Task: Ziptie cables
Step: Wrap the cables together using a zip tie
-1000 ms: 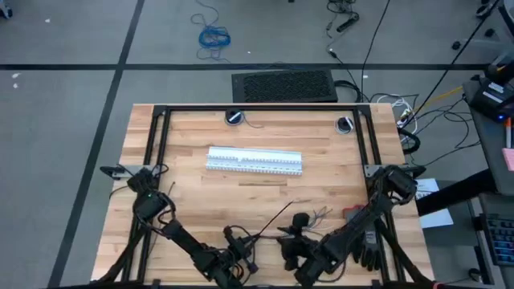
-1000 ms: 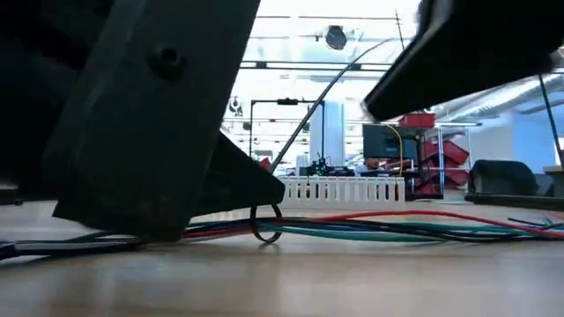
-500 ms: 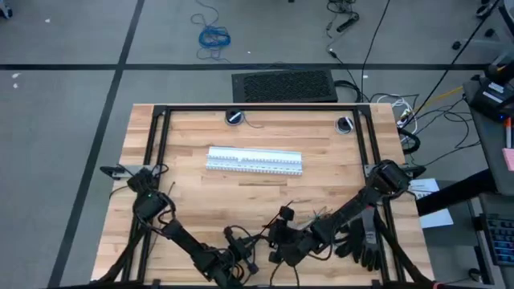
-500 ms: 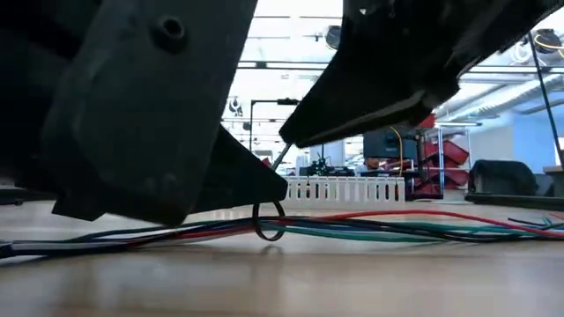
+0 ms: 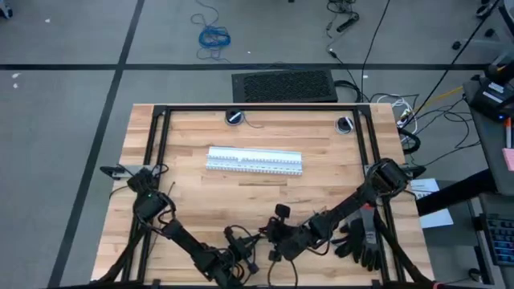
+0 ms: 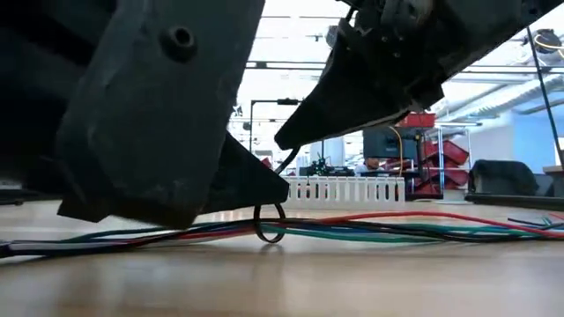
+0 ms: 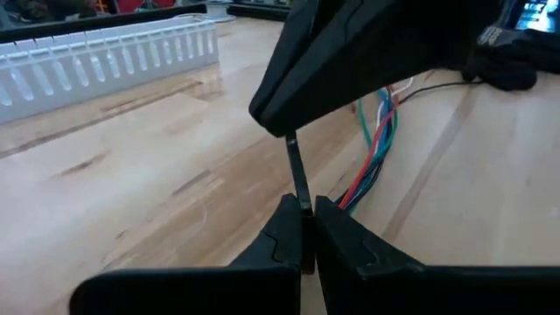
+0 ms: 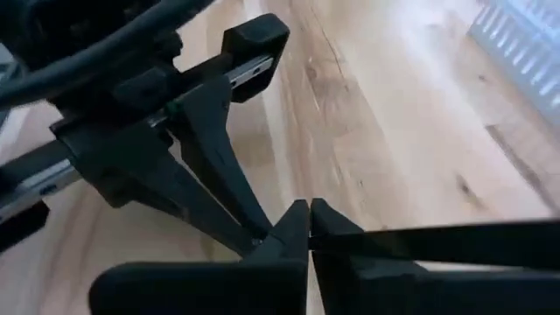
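The ziptie [image 7: 297,179] is gripped by both closed pincers, left pincer [image 7: 302,229] and right pincer [image 8: 308,229], over the cables [image 6: 370,227] near the bench's [image 5: 193,193] front edge.

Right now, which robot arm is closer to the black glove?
Right. The right arm lies beside the black glove; the left arm is farther off. The left tool and right tool both pinch the ziptie.
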